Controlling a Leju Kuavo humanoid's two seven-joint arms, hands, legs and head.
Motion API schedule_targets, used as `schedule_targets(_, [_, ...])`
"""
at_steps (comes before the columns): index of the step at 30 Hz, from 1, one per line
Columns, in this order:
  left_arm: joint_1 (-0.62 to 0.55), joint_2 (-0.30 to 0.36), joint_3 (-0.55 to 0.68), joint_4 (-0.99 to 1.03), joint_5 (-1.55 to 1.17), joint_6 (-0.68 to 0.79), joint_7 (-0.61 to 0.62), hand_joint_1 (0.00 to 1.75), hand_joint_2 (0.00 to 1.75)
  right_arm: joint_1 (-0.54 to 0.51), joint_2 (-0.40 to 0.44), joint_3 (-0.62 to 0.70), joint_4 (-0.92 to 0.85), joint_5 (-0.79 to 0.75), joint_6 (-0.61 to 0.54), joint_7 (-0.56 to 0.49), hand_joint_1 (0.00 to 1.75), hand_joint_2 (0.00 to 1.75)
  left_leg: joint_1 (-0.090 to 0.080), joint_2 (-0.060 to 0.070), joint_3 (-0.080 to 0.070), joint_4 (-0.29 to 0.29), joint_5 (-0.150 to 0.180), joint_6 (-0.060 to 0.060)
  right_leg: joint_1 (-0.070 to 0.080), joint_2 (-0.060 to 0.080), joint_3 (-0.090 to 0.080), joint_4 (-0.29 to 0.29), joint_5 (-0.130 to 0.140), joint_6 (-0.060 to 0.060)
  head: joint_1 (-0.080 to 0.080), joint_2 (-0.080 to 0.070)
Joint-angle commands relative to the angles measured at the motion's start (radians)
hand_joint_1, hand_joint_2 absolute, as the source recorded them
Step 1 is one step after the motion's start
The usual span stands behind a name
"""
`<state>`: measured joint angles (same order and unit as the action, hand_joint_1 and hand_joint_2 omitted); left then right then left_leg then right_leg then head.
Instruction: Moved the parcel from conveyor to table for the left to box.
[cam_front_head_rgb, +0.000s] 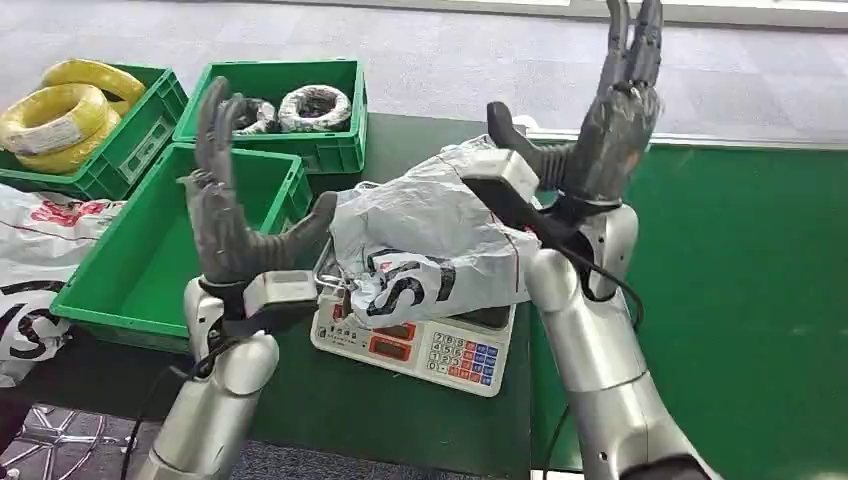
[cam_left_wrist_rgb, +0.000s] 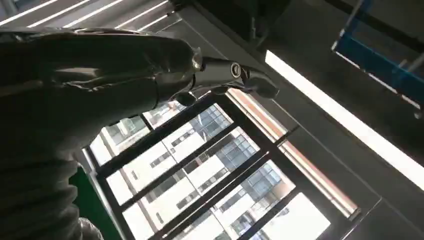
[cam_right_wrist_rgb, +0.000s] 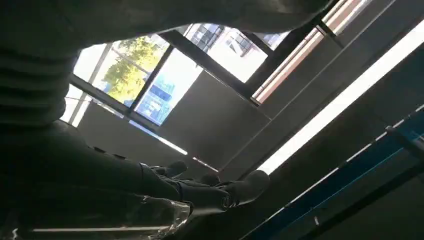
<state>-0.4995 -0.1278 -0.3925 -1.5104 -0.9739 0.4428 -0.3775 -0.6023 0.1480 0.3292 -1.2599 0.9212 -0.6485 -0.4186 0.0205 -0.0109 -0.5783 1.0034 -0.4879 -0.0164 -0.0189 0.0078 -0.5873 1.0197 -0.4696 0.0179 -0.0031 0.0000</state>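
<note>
At the table's far left corner stands a green crate of yellow cable coils (cam_front_head_rgb: 70, 110), and beside it, along the far edge, a second crate with dark coils (cam_front_head_rgb: 290, 105). In front of them, at the left edge, sits an empty green box (cam_front_head_rgb: 150, 260), which looks like the one the parcel is meant for. A white printed bag (cam_front_head_rgb: 30, 250) hangs off the table's left side.

The left hand (cam_front_head_rgb: 235, 215) is raised just right of the empty box, fingers straight up and spread, thumb out toward the parcel, holding nothing. The left wrist view looks up at ceiling and windows, which fits a palm held upright.

The parcel (cam_front_head_rgb: 430, 235), a crumpled grey-white mailer bag, lies on a weighing scale (cam_front_head_rgb: 420, 345) near the table's front edge, between the two hands and off the green conveyor (cam_front_head_rgb: 740, 280) at right. The right hand (cam_front_head_rgb: 610, 130) is also raised, fingers upward and spread apart, thumb out, gripping nothing, just beside the parcel's right side.

By the look of it the transfer to the table is done. Next, the left hand needs to drop, close on the loose bag and carry it left into the empty box.
</note>
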Motion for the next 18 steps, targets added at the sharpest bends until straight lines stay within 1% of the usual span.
schedule_targets(1, [-0.5, -0.076, -0.153, 0.86, -0.448, -0.09, 0.169, 0.0, 1.75, 0.343, 0.01, -0.097, -0.268, -0.104, -0.022, -0.087, 0.0, 0.0, 0.0, -0.008, 0.0, -0.001, 0.003, 0.0, 0.001, -0.009, 0.003, 0.0, 0.0, -0.002, 0.0, 0.0])
schedule_targets(2, [-0.548, -0.1, -0.225, 0.999, -0.538, -0.145, 0.185, 0.0, 1.75, 0.358, 0.012, -0.099, -0.251, -0.118, -0.006, -0.095, 0.0, 0.0, 0.001, -0.008, 0.0, -0.001, 0.003, 0.001, 0.001, -0.01, 0.003, -0.001, 0.0, -0.002, 0.0, 0.0])
schedule_targets(3, [-0.546, -0.111, -0.231, 1.024, -0.549, -0.128, 0.196, 0.0, 1.75, 0.363, 0.013, -0.098, -0.244, -0.122, -0.007, -0.101, 0.0, 0.0, 0.001, -0.006, 0.001, -0.001, 0.002, 0.0, 0.001, -0.008, 0.003, -0.001, 0.0, -0.001, -0.001, 0.0])
schedule_targets(4, [-0.548, -0.119, -0.247, 1.062, -0.564, -0.146, 0.194, 0.0, 1.75, 0.364, 0.01, -0.095, -0.23, -0.128, 0.0, -0.108, 0.0, 0.0, 0.0, -0.008, 0.002, -0.002, 0.004, 0.001, 0.001, -0.011, 0.005, -0.003, 0.0, -0.002, 0.0, 0.0])
schedule_targets(5, [-0.543, -0.119, -0.248, 1.064, -0.565, -0.14, 0.196, 0.0, 1.75, 0.365, 0.01, -0.094, -0.229, -0.129, 0.0, -0.11, 0.0, 0.0, 0.0, -0.008, 0.003, -0.004, 0.004, 0.001, 0.001, -0.01, 0.006, -0.004, 0.001, -0.002, -0.001, 0.0])
schedule_targets(6, [-0.545, -0.123, -0.261, 1.098, -0.575, -0.162, 0.186, 0.0, 1.75, 0.362, 0.007, -0.091, -0.216, -0.132, 0.007, -0.114, 0.0, 0.0, 0.0, -0.003, 0.003, -0.002, 0.003, 0.001, 0.0, -0.005, 0.003, -0.002, 0.001, -0.001, 0.0, 0.0])
schedule_targets(7, [-0.548, -0.123, -0.298, 1.144, -0.597, -0.237, 0.165, 0.0, 1.75, 0.361, 0.002, -0.082, -0.202, -0.147, 0.021, -0.122, 0.0, 0.0, 0.0, -0.001, 0.004, -0.004, 0.003, 0.002, 0.0, -0.003, 0.004, -0.004, 0.002, -0.001, 0.0, 0.0])
schedule_targets(9, [-0.529, -0.117, -0.342, 1.179, -0.597, -0.277, 0.145, 0.0, 1.75, 0.361, -0.002, -0.07, -0.186, -0.158, 0.023, -0.131, 0.0, 0.0, 0.0, 0.006, 0.004, -0.002, 0.001, 0.001, 0.0, 0.003, 0.003, -0.001, 0.001, -0.001, 0.0, 0.0])
schedule_targets(10, [-0.512, -0.113, -0.349, 1.185, -0.597, -0.271, 0.145, 0.0, 1.75, 0.36, -0.003, -0.067, -0.181, -0.16, 0.021, -0.133, 0.0, 0.0, 0.0, 0.007, 0.004, -0.002, 0.001, 0.001, 0.0, 0.005, 0.002, -0.001, 0.001, -0.001, 0.0, 0.0])
schedule_targets(12, [-0.506, -0.114, -0.357, 1.199, -0.597, -0.279, 0.14, 0.0, 1.75, 0.36, -0.004, -0.063, -0.18, -0.16, 0.019, -0.133, 0.0, 0.0, -0.001, 0.007, 0.006, -0.005, 0.002, 0.001, 0.0, 0.004, 0.003, -0.003, 0.002, -0.002, 0.0, 0.0])
schedule_targets(15, [-0.473, -0.113, -0.432, 1.226, -0.597, -0.329, 0.111, 0.0, 1.75, 0.368, -0.011, -0.052, -0.196, -0.164, 0.009, -0.131, 0.0, 0.0, 0.0, 0.006, 0.003, -0.003, 0.002, 0.001, 0.0, 0.005, 0.0, -0.001, 0.001, -0.001, 0.0, 0.0])
schedule_targets(18, [-0.427, -0.117, -0.514, 1.244, -0.597, -0.366, 0.086, 0.0, 1.75, 0.392, -0.018, -0.036, -0.232, -0.161, 0.002, -0.126, 0.0, 0.0, -0.001, 0.007, 0.004, -0.004, 0.002, 0.001, 0.0, 0.006, 0.001, -0.002, 0.002, -0.001, 0.0, 0.0])
